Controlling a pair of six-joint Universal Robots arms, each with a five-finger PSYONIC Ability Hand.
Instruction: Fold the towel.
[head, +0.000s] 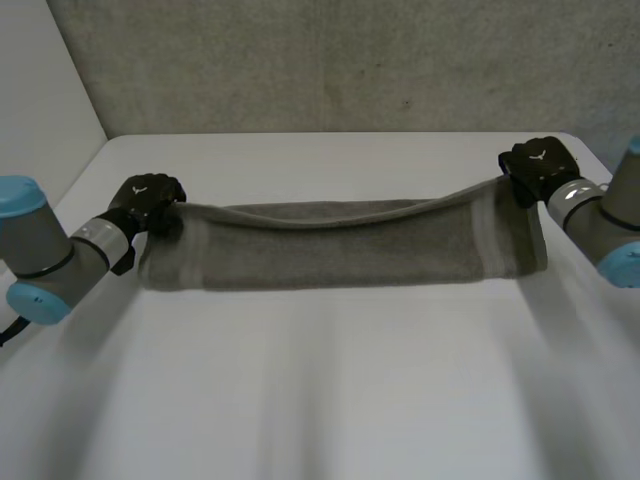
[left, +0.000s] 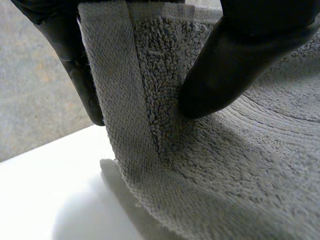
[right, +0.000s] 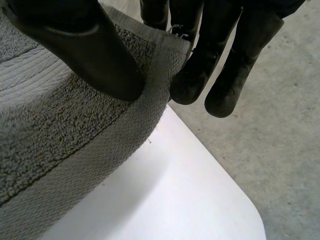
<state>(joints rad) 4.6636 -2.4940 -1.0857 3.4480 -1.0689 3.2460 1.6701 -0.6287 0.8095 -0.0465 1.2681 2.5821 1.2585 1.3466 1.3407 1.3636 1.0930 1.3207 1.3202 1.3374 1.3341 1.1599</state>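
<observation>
The towel, soft, limp and light terry, sags over the counter between the left hand and right hand, each pinching an upper corner at the flat woven hem, probably the firmest hold.

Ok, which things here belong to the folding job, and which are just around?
In the job: towel, pinched at one end by the left hand and at the other by the right hand.
Just there: white table; grey concrete behind it.
</observation>
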